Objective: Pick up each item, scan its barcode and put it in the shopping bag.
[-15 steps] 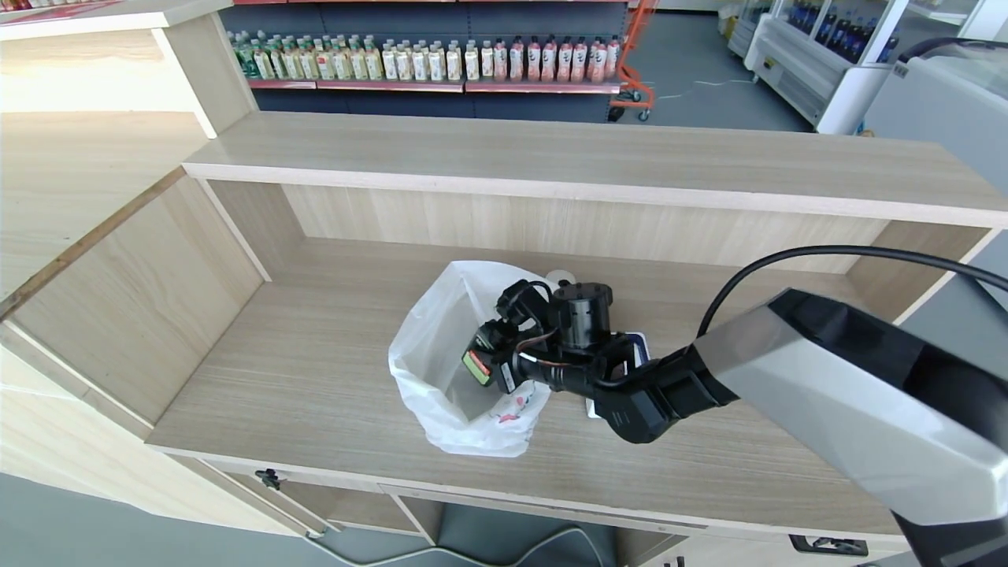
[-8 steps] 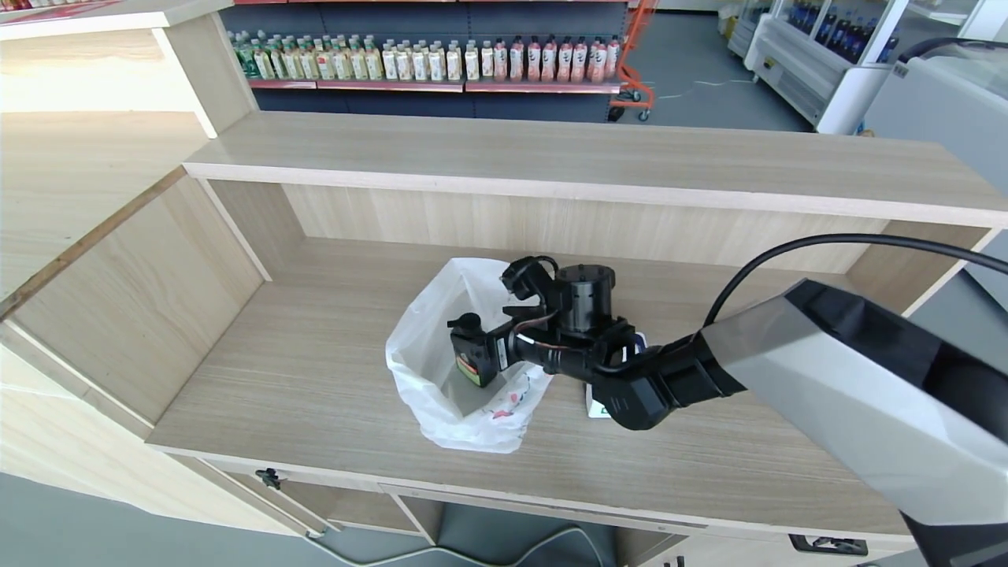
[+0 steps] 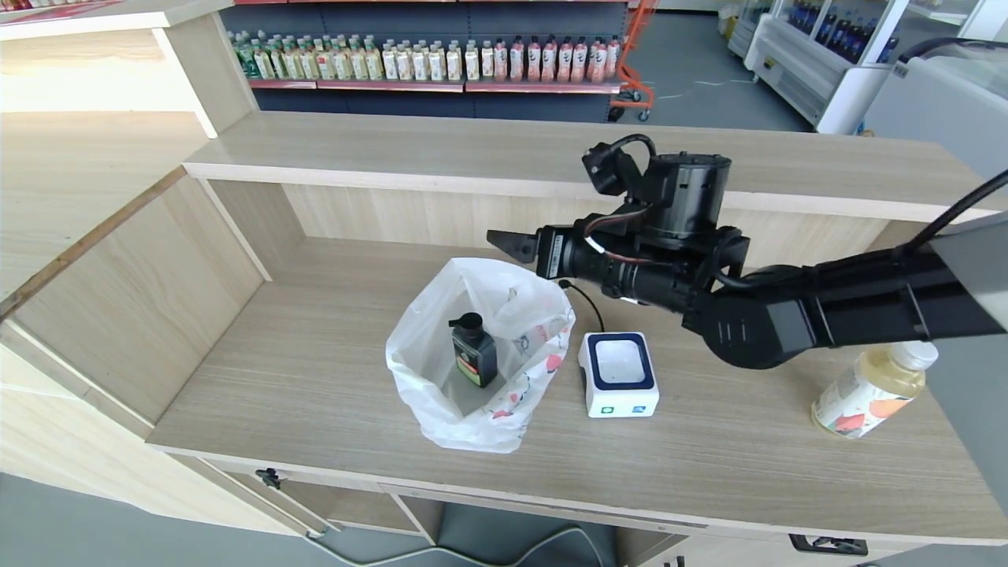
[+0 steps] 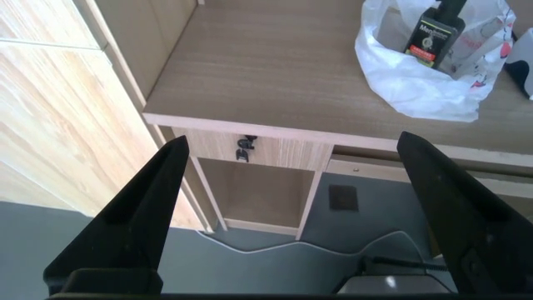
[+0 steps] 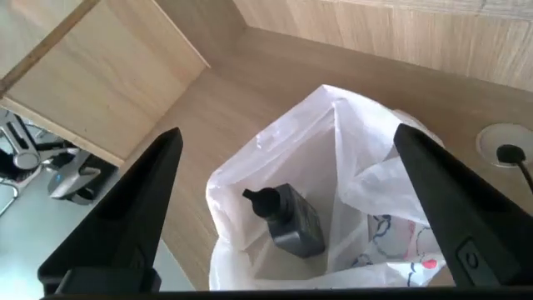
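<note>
While the black bottle [image 3: 473, 358] stands upright inside the shopping bag [image 3: 425, 378], the right gripper [image 3: 504, 242] hangs above it, jaws apart, empty. Scanner [image 3: 618, 372] sits below its wrist, just beside the bag. Juice bottle [image 3: 870, 391] lies farther back along that arm. Left gripper [image 4: 291, 143], jaws apart, hangs off the counter [image 3: 315, 370] front.

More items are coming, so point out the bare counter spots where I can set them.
Widest bare patch: the counter between its left side wall and the shopping bag. A second lies between the scanner and the drink bottle, under the right arm. Crowded: bag and scanner sit close together, the cable behind them, the right gripper above.
</note>
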`<state>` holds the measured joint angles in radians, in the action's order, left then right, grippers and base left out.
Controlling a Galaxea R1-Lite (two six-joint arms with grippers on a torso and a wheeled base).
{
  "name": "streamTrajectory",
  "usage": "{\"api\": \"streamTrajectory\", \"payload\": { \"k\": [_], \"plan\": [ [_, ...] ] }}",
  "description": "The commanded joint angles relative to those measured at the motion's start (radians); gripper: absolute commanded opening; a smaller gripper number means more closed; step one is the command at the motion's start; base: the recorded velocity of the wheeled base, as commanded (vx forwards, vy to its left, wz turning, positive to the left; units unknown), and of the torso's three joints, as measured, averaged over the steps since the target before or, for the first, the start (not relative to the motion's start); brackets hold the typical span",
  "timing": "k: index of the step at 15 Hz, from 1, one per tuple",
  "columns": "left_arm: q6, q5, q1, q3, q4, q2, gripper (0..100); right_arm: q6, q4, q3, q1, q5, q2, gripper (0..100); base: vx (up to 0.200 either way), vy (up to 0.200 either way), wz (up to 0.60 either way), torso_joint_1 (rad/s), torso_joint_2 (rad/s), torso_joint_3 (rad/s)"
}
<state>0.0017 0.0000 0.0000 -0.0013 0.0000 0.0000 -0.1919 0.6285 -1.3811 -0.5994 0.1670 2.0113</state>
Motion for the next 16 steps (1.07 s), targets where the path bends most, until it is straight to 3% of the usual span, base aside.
{"api": "streamTrajectory", "payload": {
  "k": [1, 3, 5, 8, 10, 16],
  "plan": [
    [0.0, 0.0, 0.0, 0.001, 0.0, 0.002, 100, 0.052, -0.039, 0.261, 0.102, -0.006, -0.325, 100, 0.0, 0.0, 0.0, 0.0, 0.0, 0.0],
    [0.0, 0.0, 0.0, 0.0, 0.0, 0.002, 100, 0.189, -0.178, 0.427, 0.199, -0.115, -0.525, 100, 0.0, 0.0, 0.0, 0.0, 0.0, 0.0],
    [0.0, 0.0, 0.0, 0.0, 0.0, 0.002, 100, 0.212, -0.263, 0.56, 0.277, -0.253, -0.687, 100, 0.0, 0.0, 0.0, 0.0, 0.0, 0.0],
    [0.0, 0.0, 0.0, 0.001, 0.0, 0.002, 100, 0.312, -0.377, 0.764, 0.509, -0.36, -0.85, 100, 0.0, 0.0, 0.0, 0.0, 0.0, 0.0],
    [0.0, 0.0, 0.0, 0.0, 0.0, 0.002, 100, 0.345, -0.378, 0.898, 0.625, -0.363, -0.921, 100, 0.0, 0.0, 0.0, 0.0, 0.0, 0.0],
    [-0.002, 0.0, 0.0, 0.001, 0.0, 0.002, 100, 0.364, -0.382, 0.961, 0.665, -0.371, -0.974, 100, 0.0, 0.0, 0.0, 0.0, 0.0, 0.0]
  ]
}}
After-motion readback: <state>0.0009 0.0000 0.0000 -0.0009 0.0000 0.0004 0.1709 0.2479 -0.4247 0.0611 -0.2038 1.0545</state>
